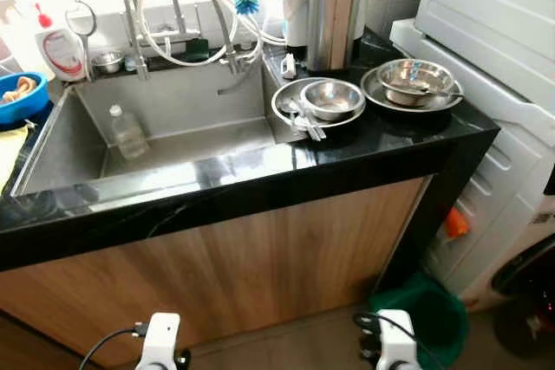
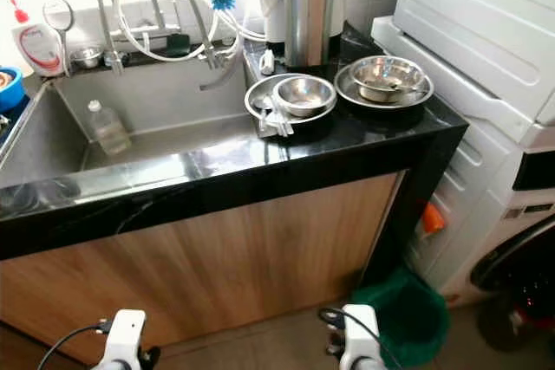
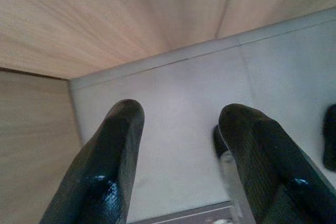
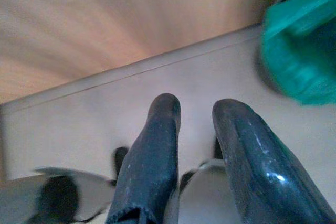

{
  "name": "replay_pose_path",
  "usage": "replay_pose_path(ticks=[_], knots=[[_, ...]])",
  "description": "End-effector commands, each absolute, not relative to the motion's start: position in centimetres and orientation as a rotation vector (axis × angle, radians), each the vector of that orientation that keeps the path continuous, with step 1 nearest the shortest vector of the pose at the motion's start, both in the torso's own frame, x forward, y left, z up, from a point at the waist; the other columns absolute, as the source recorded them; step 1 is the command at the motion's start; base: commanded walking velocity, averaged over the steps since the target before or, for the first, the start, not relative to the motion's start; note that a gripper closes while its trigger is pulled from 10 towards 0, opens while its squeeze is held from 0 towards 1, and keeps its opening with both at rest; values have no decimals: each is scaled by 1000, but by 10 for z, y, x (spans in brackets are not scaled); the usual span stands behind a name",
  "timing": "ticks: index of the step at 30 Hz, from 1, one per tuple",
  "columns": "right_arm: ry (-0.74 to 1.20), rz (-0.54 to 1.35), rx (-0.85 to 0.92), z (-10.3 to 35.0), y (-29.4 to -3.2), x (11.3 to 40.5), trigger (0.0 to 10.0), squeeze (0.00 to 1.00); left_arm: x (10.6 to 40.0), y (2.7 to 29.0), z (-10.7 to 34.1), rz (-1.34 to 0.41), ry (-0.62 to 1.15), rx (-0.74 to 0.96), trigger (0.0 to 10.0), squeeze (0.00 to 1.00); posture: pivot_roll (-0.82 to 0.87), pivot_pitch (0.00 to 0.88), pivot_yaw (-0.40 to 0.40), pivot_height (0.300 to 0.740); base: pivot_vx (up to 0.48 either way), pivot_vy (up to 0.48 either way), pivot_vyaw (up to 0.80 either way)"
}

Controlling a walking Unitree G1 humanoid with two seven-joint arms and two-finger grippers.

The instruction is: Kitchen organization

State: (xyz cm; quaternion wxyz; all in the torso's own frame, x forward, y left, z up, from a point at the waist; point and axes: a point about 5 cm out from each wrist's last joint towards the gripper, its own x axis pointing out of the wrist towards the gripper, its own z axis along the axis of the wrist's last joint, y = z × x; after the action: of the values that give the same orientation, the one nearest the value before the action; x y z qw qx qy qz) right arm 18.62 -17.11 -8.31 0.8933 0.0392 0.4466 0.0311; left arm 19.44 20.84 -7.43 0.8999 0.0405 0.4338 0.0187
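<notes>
Right of centre on the desk [image 1: 408, 140], steel bowls [image 1: 332, 98] look light, rigid, slippery, best pinched at rims; left claw [image 3: 178, 145] and right claw [image 4: 197, 140] hang parted, empty.

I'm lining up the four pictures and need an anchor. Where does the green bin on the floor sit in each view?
Left eye view: green bin at lower right, on the floor between the wooden cabinet and the washing machine.
Right eye view: same spot, lower right.
Left wrist view: not in it.
Right wrist view: blurred green at the upper right edge.
Shared landmark: the wooden cabinet front.
</notes>
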Motion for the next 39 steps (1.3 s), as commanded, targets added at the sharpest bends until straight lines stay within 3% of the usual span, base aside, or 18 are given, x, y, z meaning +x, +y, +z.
replay_pose_path(ticks=[1, 16, 35, 39], knots=[[924, 44, 76, -83, -180, 185, 10000, 0, 197, 206, -73, 31, 899, 84, 10000, 0, -139, 0, 89, 740, 0, 480, 0], [910, 62, 76, -82, -177, 186, 10000, 0, 200, 201, -72, 5, 885, 92, 10000, 0, -140, 0, 94, 740, 0, 84, 0], [894, 54, 79, -81, -176, 188, 10000, 0, 196, 202, -74, 12, 897, 87, 10000, 0, -151, 0, 98, 740, 0, 0, 792], [894, 38, 102, -81, -176, 188, 10000, 0, 197, 202, -74, -1, 899, 100, 10000, 0, -155, 0, 101, 740, 0, 0, 0]])
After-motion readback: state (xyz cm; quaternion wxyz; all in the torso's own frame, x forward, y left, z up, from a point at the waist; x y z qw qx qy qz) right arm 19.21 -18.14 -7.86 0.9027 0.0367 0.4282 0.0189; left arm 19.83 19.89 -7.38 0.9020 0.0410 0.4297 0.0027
